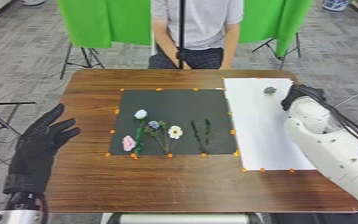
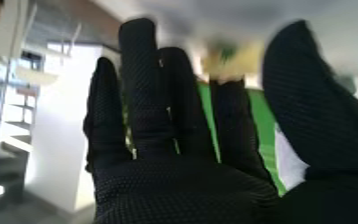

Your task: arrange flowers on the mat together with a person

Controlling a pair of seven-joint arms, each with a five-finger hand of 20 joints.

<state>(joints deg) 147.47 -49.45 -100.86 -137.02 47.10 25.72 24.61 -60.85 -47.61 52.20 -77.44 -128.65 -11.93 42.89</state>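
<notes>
Well, the black mesh-gloved left hand (image 1: 39, 141) and right hand (image 1: 305, 93) have straight fingers apart, flanking a squarish dark mat (image 1: 180, 102).

Bright indoor light, glare in wrist view

The robot hand (image 1: 303, 93) holds its black-gloved fingers straight, green cloth (image 2: 263, 127) behind them.

No readable text or labels.
</notes>
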